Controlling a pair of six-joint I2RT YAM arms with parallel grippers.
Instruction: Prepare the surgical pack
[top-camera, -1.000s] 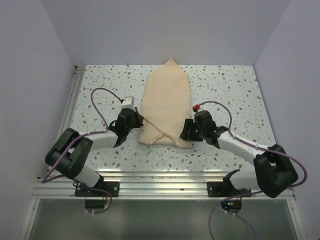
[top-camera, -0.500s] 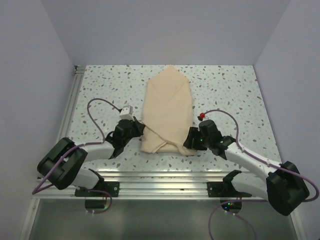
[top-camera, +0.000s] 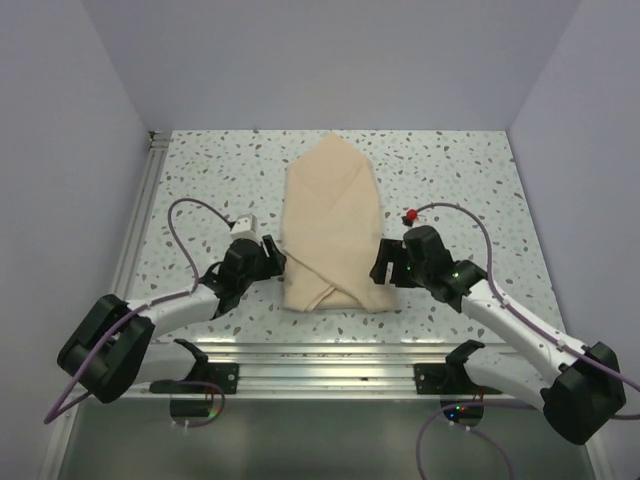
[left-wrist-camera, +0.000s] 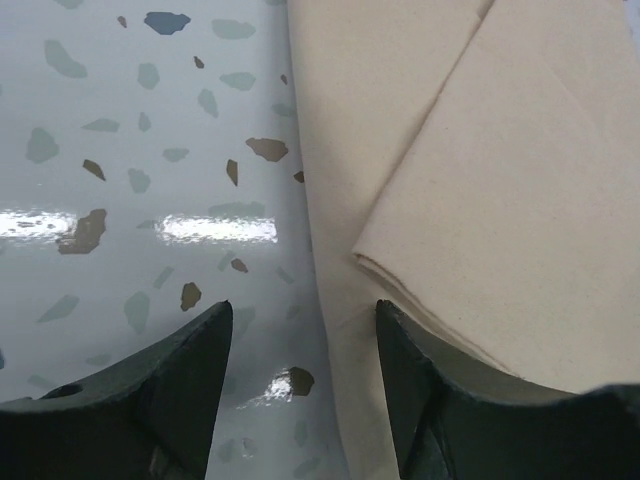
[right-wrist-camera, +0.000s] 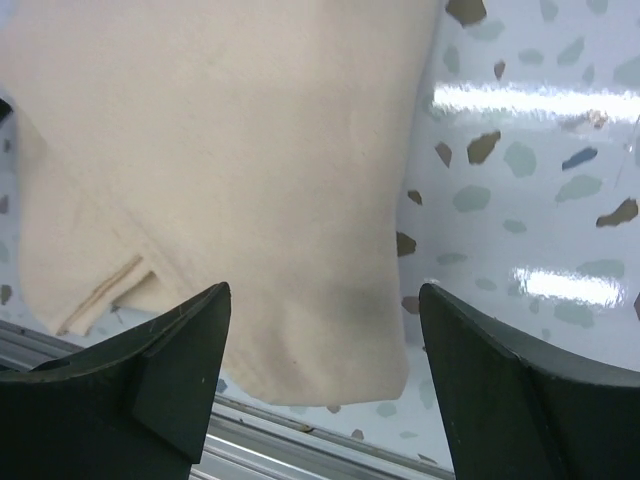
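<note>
The surgical pack (top-camera: 333, 225) is a tan cloth bundle, folded long and pointed at its far end, lying in the middle of the speckled table. Its folded layers fill the right of the left wrist view (left-wrist-camera: 480, 170) and most of the right wrist view (right-wrist-camera: 230, 170). My left gripper (top-camera: 272, 255) sits at the bundle's near left edge, open, with the cloth edge between its fingers (left-wrist-camera: 305, 320). Over the bundle's near right corner my right gripper (top-camera: 384, 266) stands open and wide (right-wrist-camera: 322, 300), holding nothing. Whatever is wrapped inside is hidden.
A metal rail (top-camera: 330, 352) runs along the table's near edge, just in front of the bundle's near end (right-wrist-camera: 300, 440). Another rail (top-camera: 140, 220) borders the left side. Pale walls close in the table on the far, left and right sides.
Both arms have drawn back toward the near edge, and the bundle has slid a little nearer. The left gripper has gone from shut to open; the right has opened wider.
</note>
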